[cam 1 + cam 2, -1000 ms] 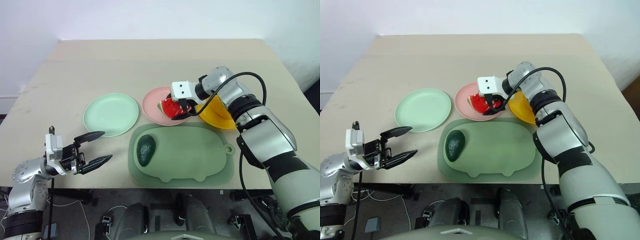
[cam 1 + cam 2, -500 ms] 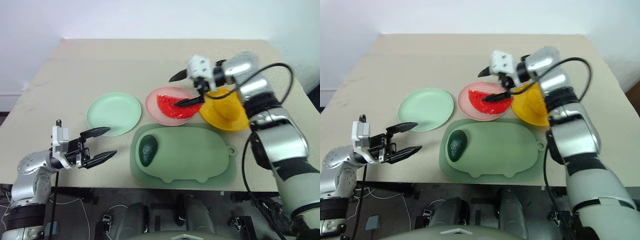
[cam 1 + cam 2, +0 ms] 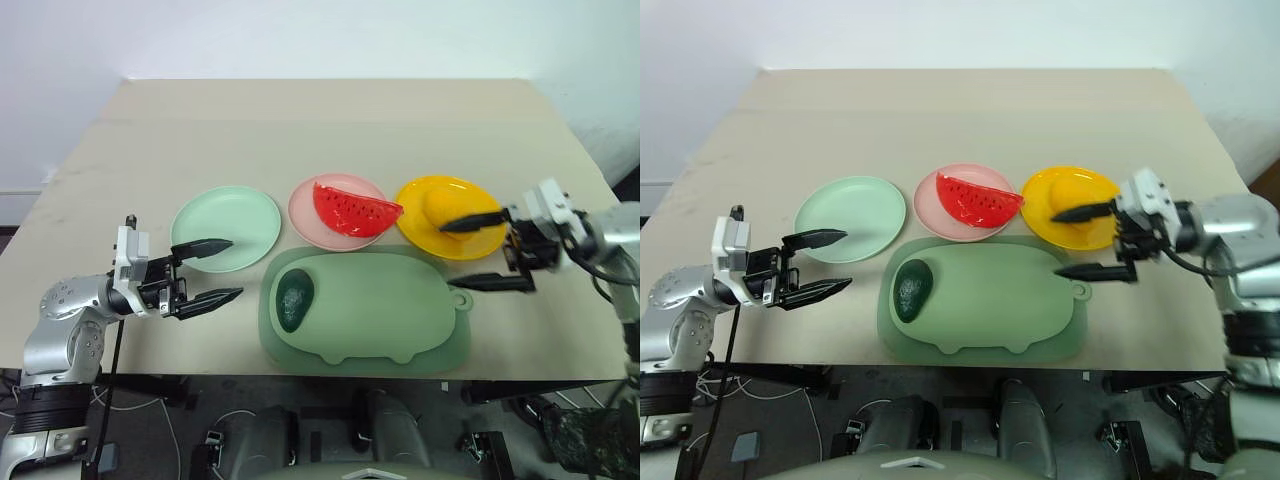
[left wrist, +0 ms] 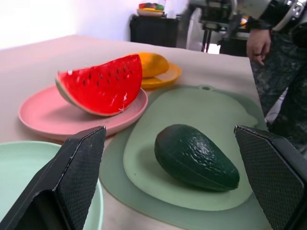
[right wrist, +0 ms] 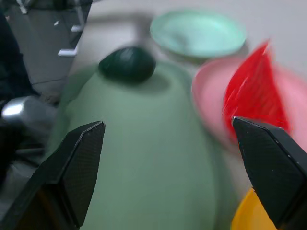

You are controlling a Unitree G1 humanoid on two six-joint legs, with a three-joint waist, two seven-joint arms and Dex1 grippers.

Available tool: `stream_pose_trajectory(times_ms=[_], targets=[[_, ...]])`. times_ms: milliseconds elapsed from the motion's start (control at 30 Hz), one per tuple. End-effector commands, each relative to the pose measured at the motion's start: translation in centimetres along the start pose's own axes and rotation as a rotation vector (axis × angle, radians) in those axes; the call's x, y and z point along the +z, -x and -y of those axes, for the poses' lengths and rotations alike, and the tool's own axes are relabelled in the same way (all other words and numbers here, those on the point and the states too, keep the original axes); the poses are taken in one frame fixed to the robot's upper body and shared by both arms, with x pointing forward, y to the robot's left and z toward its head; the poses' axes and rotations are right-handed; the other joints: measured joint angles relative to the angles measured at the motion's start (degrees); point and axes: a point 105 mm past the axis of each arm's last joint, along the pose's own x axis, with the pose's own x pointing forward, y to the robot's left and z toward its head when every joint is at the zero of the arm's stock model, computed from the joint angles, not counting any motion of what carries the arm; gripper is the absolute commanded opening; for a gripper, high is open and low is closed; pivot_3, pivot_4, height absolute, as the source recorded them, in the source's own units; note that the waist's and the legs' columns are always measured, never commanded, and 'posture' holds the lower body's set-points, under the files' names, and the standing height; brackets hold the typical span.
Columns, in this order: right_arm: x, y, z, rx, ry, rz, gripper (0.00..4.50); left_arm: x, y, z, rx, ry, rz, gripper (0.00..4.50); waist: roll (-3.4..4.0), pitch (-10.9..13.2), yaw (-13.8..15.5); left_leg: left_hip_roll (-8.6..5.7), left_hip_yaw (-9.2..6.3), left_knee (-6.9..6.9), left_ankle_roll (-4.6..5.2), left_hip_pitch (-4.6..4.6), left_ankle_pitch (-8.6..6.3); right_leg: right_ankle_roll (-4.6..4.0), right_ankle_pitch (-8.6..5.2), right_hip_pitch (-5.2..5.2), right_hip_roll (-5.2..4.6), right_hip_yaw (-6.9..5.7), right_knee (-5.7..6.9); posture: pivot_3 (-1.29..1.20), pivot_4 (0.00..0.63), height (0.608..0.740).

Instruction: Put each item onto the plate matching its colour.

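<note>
Just ahead of the left end effector [image 3: 205, 271], released and empty, the avocado [image 3: 294, 299] lies on the pale green cutting board [image 3: 380, 310], long axis running front to back. Left arm's nearer; right end effector [image 3: 478, 252] is released too. No labels readable.

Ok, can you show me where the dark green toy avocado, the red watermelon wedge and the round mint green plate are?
dark green toy avocado [image 3: 293, 299], left eye view, its middle.
red watermelon wedge [image 3: 354, 208], left eye view, seeded red face.
round mint green plate [image 3: 226, 225], left eye view, bare centre.
</note>
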Motion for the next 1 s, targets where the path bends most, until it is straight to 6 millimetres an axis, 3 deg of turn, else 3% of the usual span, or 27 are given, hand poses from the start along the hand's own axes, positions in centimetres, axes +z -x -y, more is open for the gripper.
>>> stream_pose_trajectory(times_ms=[33,200,300,433,533,767,1000], targets=[[0.4,1.2,-1.2,0.001,0.014,-0.004,4.47,0.8,-0.3,0.1,-0.013,-0.023,-0.009,4.5,-0.01,0.0,-0.05,0.0,0.02,0.0,0.0,0.01,0.0,0.0,0.0,0.0,0.0,0.02,0.0,0.0,0.15,0.736],[-0.2,1.3,-2.4,0.015,-0.019,-0.02,4.47,-0.4,-1.1,0.2,0.028,0.038,-0.101,4.5,-0.04,0.02,-0.09,0.0,0.01,0.0,0.0,0.02,0.0,0.0,0.0,0.0,0.0,0.04,0.0,0.0,0.15,0.736],[-0.5,0.6,-3.0,0.028,-0.033,-0.01,4.47,0.5,-3.3,1.1,0.016,0.066,-0.061,4.5,-0.15,0.09,0.2,0.01,-0.02,0.0,0.0,0.0,0.0,0.01,0.0,-0.01,0.0,0.05,0.0,0.0,0.15,0.736],[-0.6,-0.1,-3.3,0.031,-0.045,-0.002,4.47,0.3,-4.8,1.1,0.101,-0.015,-0.185,4.5,-0.27,0.16,1.17,0.0,-0.03,0.04,0.0,0.01,0.0,0.02,0.0,0.03,-0.02,0.07,-0.01,0.0,0.15,0.736],[-0.8,-0.6,-3.5,0.035,-0.051,0.004,4.47,1.3,-6.0,1.3,0.11,0.026,-0.156,4.5,-0.31,0.18,1.33,-0.01,-0.03,0.04,0.0,0.01,0.0,0.01,0.0,0.03,0.01,0.07,-0.01,0.0,0.15,0.736],[-0.9,-1.1,-4.3,0.058,-0.071,0.011,4.47,0.6,-8.4,1.1,0.221,0.055,-0.215,4.5,-0.41,0.23,1.41,-0.03,-0.05,0.06,-0.01,0.01,0.01,0.01,-0.01,0.07,0.02,0.09,-0.02,0.0,0.15,0.736],[-1.2,-1.5,-4.5,0.052,-0.07,0.007,4.47,0.6,-11.8,2.8,0.237,0.16,-0.221,4.5,-0.47,0.27,1.41,-0.04,-0.08,0.1,-0.01,0.03,0.01,0.02,0.0,0.13,0.02,0.09,-0.01,0.0,0.15,0.736]])
